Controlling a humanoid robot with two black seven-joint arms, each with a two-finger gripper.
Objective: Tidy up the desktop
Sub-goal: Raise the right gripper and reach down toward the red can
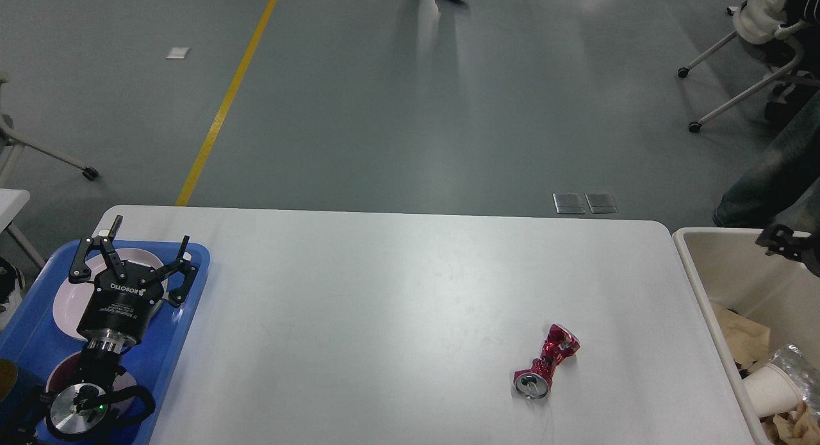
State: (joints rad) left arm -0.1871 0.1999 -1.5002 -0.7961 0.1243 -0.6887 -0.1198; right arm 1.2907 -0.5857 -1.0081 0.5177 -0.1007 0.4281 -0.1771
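The white counter (384, 304) fills the middle, bare except for a crushed red can (546, 362) lying on its right side. The left gripper (144, 253) hangs over a plate (70, 298) in the blue tray (173, 342), fingers apart. The right gripper (778, 241) shows above the beige bin (705, 285) holding paper scraps and a cup (769, 387); whether its fingers are apart I cannot tell.

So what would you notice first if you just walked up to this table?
Probably the crushed red can, lying alone on the white desktop toward its near right. Next, the left gripper, open above a plate in the blue tray at the left edge. On the right, a beige bin holds a paper cup and scraps.
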